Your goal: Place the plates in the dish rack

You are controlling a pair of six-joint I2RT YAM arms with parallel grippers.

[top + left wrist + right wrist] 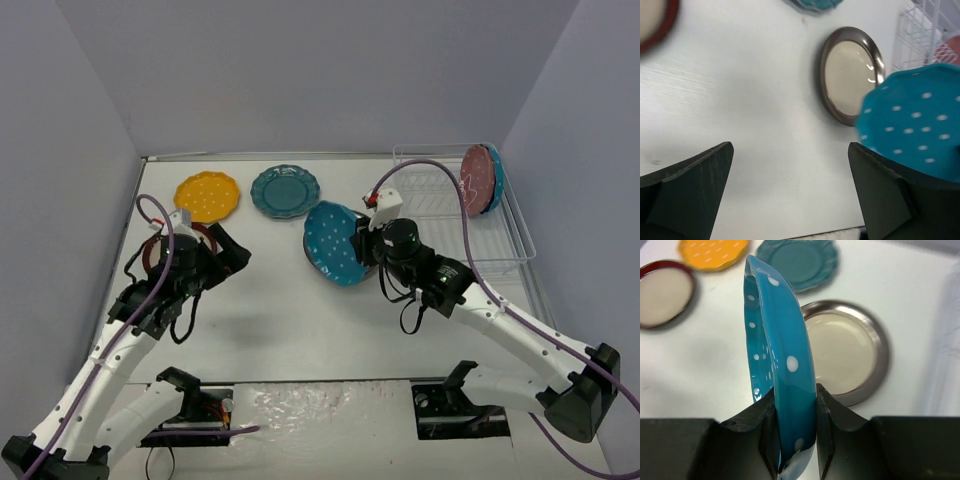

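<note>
My right gripper (pixel 368 243) (pixel 795 407) is shut on the rim of a blue plate with white dots (pixel 336 243) (pixel 782 355), held on edge above the table. Under it lies a cream plate with a grey metallic rim (pixel 845 347) (pixel 850 75). The white wire dish rack (pixel 475 261) at the back right holds a pink plate (pixel 473 180) upright, with a blue plate (pixel 495 178) behind it. On the table lie a yellow plate (pixel 207 196), a teal plate (pixel 285 190) and a maroon-rimmed plate (pixel 165 248). My left gripper (pixel 225 262) (pixel 790 200) hangs open and empty beside the maroon-rimmed plate.
Grey walls close in the table on the left, back and right. The rack's slots left of the two standing plates hold nothing. The left arm covers part of the maroon-rimmed plate in the top view.
</note>
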